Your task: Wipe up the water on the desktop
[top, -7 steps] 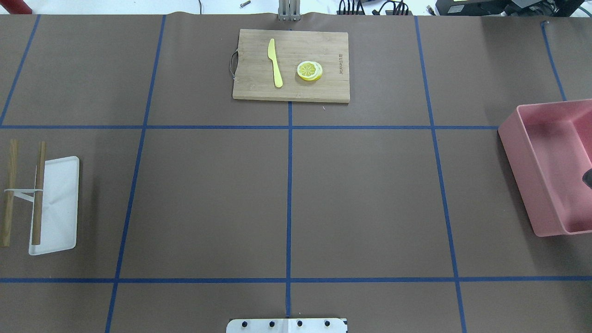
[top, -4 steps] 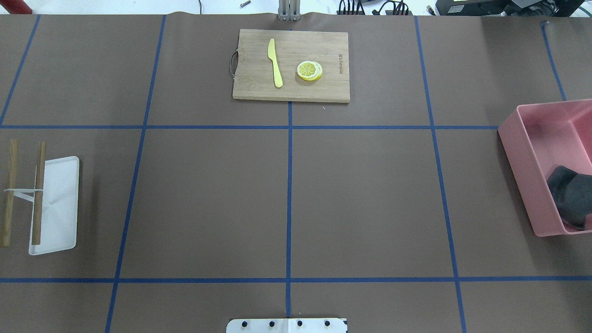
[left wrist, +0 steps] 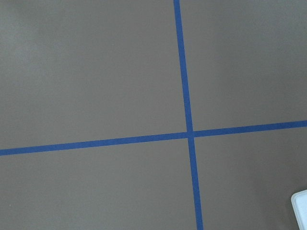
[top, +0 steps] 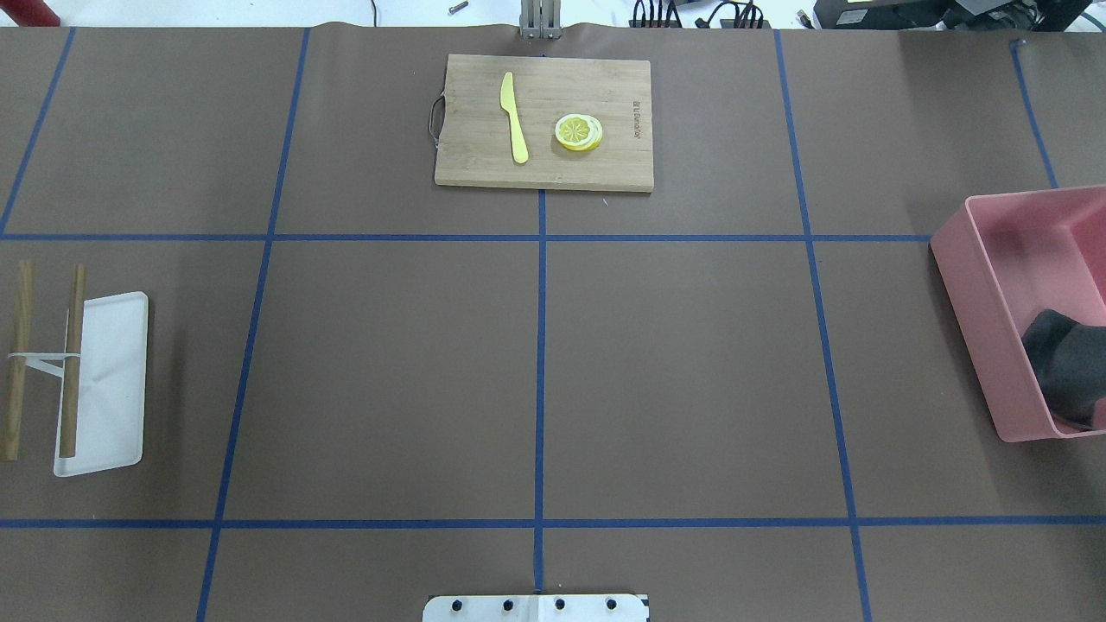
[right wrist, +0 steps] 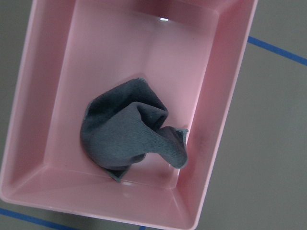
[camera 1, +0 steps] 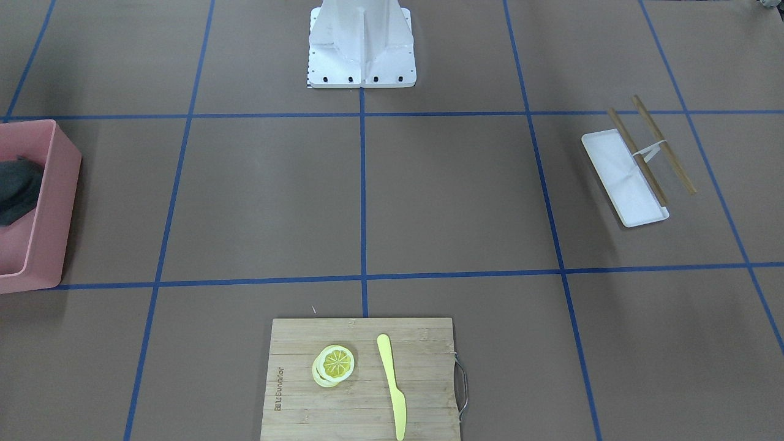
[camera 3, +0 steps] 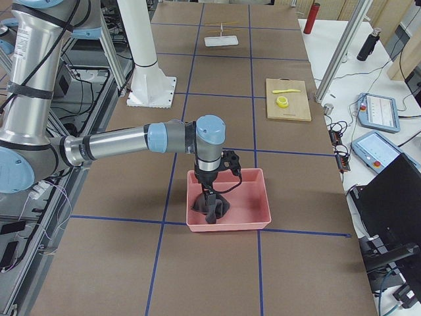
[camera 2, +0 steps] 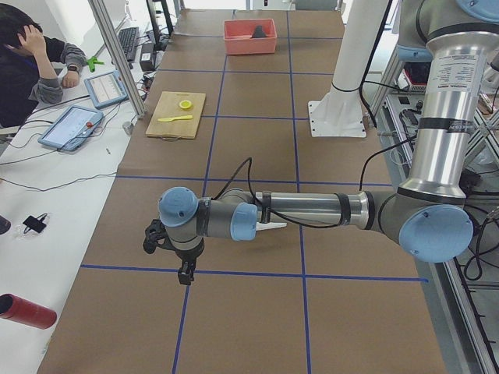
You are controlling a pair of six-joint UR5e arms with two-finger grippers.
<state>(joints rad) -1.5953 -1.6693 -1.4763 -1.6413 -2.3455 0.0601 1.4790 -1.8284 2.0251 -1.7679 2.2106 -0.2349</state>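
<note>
Spanning the scene, the brown desktop point(top: 389, 371) carries a white tray point(top: 112, 389) well left of the cutting board point(top: 605, 168). The left gripper point(camera 2: 185, 273) hovers near the tray, and its jaw state cannot be told. Well right of the board, a pink bin point(top: 976, 328) holds a grey cloth point(top: 1067, 354); the right gripper point(camera 3: 209, 205) reaches into the bin, jaws likewise unreadable.

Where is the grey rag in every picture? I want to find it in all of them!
Front-facing: the grey rag is at the left edge, inside the pink tub.
Overhead: rag at the right edge, low down.
Exterior left: rag far away, at the top.
Exterior right: rag near the middle.
Left wrist: not in it.
Right wrist: rag crumpled in the middle.
Shared landmark: the pink tub around it.
</note>
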